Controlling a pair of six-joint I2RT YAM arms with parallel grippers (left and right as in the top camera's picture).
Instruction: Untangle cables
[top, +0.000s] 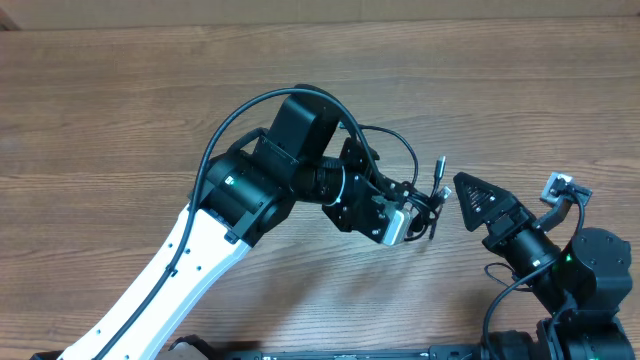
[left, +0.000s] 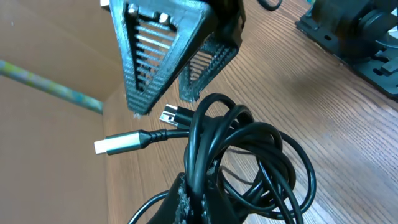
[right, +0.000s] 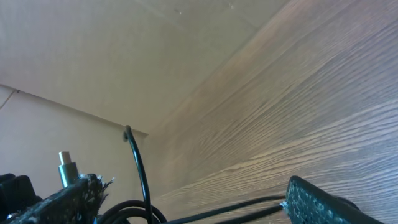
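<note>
The cables are a tangled bundle of thin black loops, and my left gripper is shut on the bundle's stem at the bottom of the left wrist view. A silvery plug and a second small plug stick out to the left. In the overhead view the left gripper holds the cables above mid-table. My right gripper is open just to their right, with its fingers beside the plugs. In the right wrist view, strands of the cables pass between the open right gripper.
A brown cardboard wall borders the far edge of the wooden table. The right arm's black base sits at the near right, with a small silvery object beside it.
</note>
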